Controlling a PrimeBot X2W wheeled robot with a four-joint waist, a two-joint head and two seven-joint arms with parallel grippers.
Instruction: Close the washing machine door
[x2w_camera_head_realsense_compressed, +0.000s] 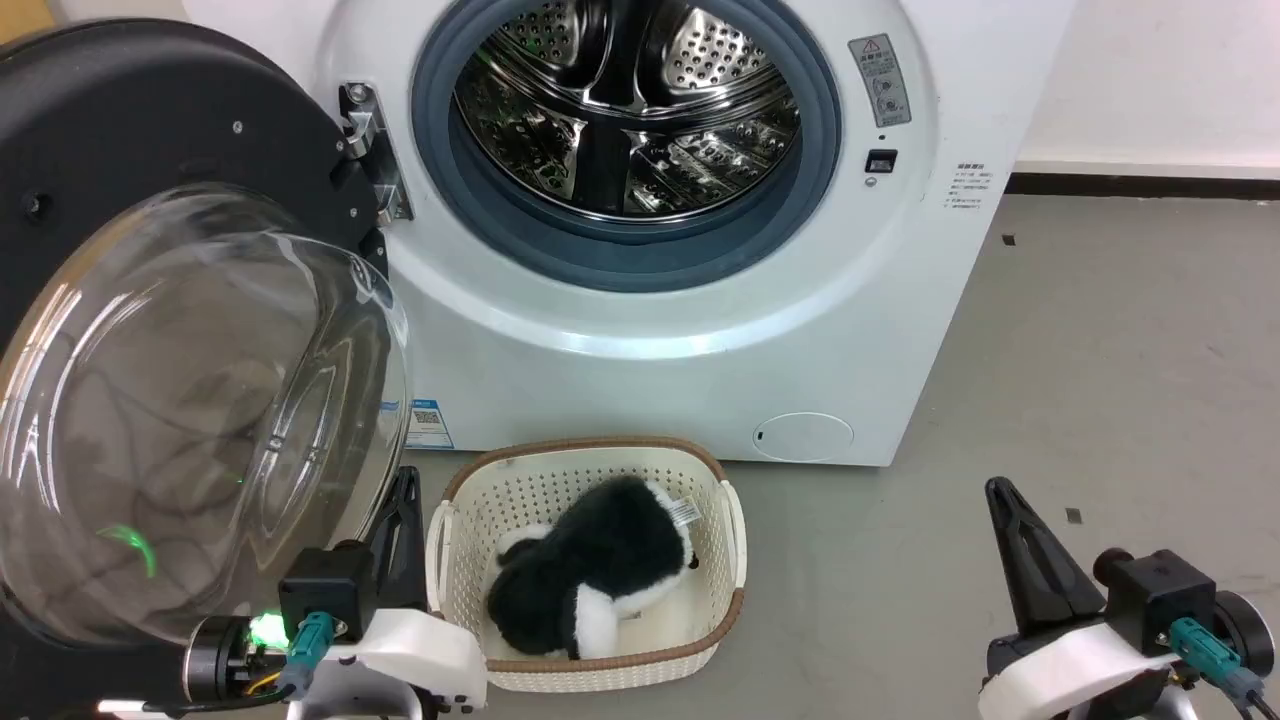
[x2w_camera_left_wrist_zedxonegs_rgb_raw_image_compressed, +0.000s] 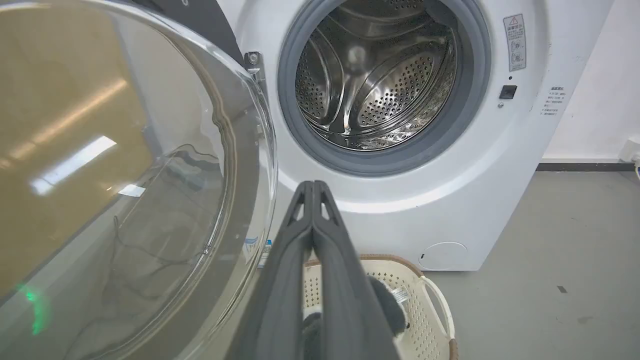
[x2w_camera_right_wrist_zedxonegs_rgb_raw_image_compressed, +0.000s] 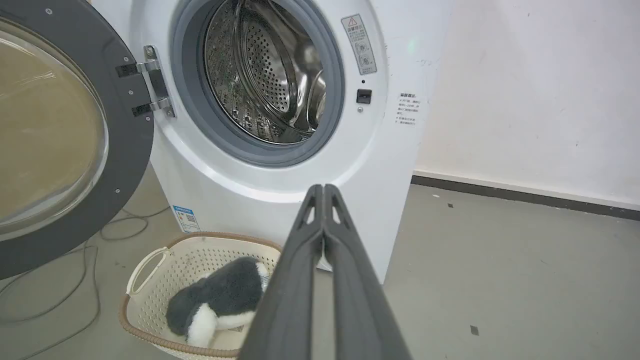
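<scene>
Door (x2w_camera_head_realsense_compressed: 150, 100) hung wide open; looked heavy, rigid, glass slippery, so push on its rim. Left gripper (x2w_camera_left_wrist_zedxonegs_rgb_raw_image_compressed: 312, 186), right gripper (x2w_camera_right_wrist_zedxonegs_rgb_raw_image_compressed: 323, 189): jaws pressed together, empty.

At seven o'clock in the head view, the left pincer (x2w_camera_head_realsense_compressed: 407, 482) has long charcoal fingers (x2w_camera_left_wrist_zedxonegs_rgb_raw_image_compressed: 295, 265) that taper to a point, with slim triangular slots near the tips. Behind it sit a black boxy block (x2w_camera_head_realsense_compressed: 320, 592), a green light (x2w_camera_head_realsense_compressed: 268, 630), a teal cable plug (x2w_camera_head_realsense_compressed: 311, 636) and a white rounded shell (x2w_camera_head_realsense_compressed: 425, 645). At five o'clock, the right pincer (x2w_camera_head_realsense_compressed: 997, 490) looks alike.
</scene>
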